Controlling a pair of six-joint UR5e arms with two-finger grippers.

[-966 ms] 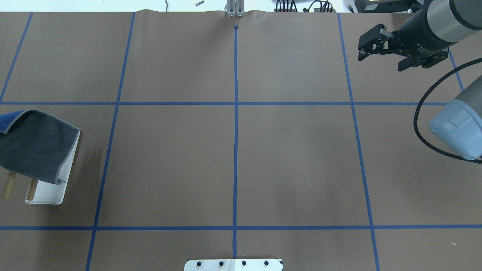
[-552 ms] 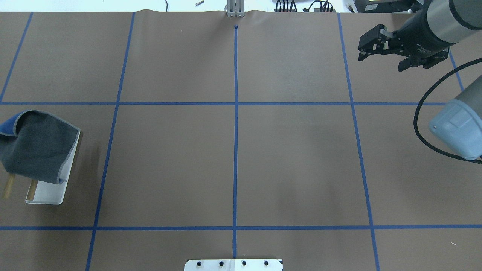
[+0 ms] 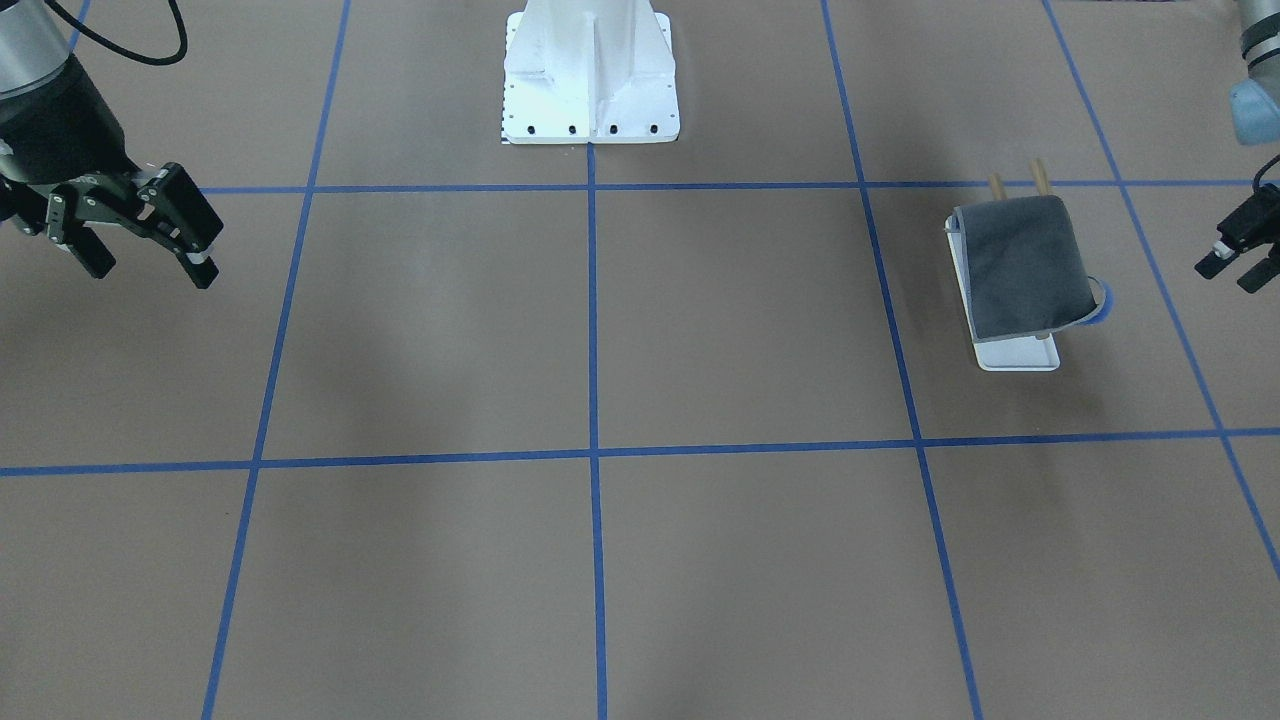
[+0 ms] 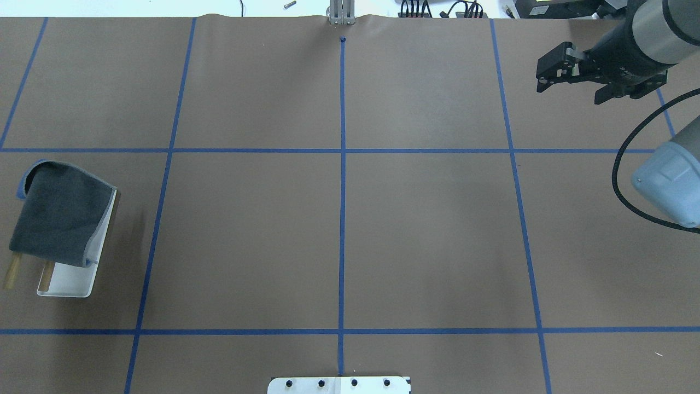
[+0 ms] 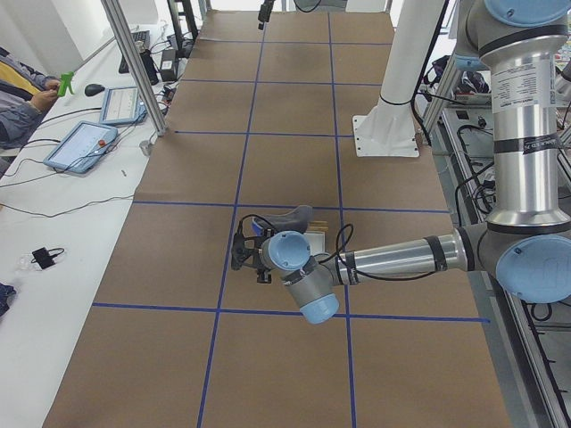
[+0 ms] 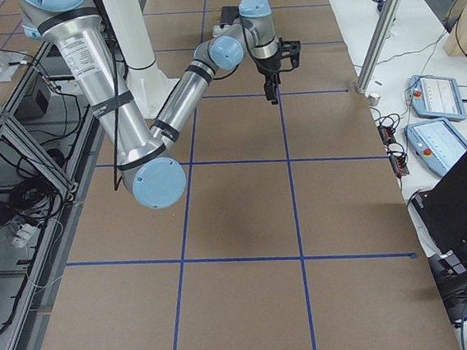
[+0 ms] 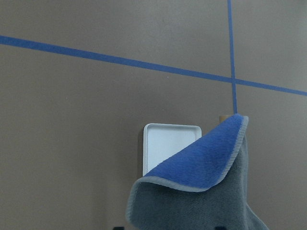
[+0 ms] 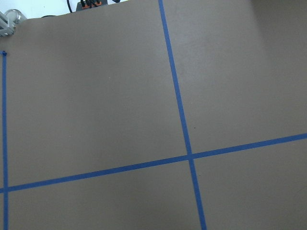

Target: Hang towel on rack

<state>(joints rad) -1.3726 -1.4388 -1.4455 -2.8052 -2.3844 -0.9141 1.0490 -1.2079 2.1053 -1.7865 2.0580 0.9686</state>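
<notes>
towel (image 4: pixel 57 219) draped over rack (image 4: pixel 68 282) rods, table's left edge | left gripper (image 3: pixel 1232 272) spread wide, empty, near it | right gripper (image 4: pixel 571 92) spread wide, empty, far-right corner | white pedestal (image 3: pixel 590 70) well apart

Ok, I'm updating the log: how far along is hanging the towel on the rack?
Done: the towel lies draped over the rack, one corner flipped blue side up. In hand: nothing; the left claw is open beside it, the right claw open far off. Left: at most flattening that corner.

Brown table (image 4: pixel 246 246), blue tape grid (image 4: pixel 342 191), white side bench (image 5: pixel 45 294)
</notes>
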